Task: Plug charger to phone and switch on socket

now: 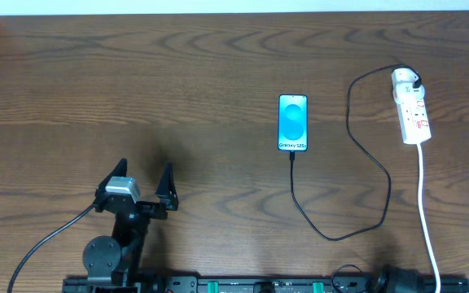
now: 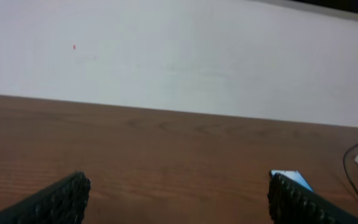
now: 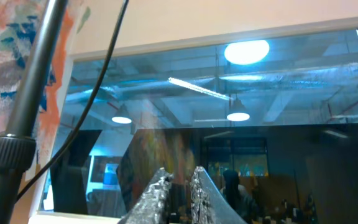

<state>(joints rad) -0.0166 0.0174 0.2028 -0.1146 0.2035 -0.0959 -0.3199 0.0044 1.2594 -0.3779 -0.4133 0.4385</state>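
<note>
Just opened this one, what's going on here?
Nothing is being held right now. The left gripper sits open, well away from the phone. The charger cable already seems to run from the phone's bottom end to the socket. The right gripper points upward, fingers close together.

- The phone [image 1: 293,123] shows white "Galaxy S25" text at the near end of its screen.
- The socket [image 1: 411,110] has red marks, too small to read.
</note>
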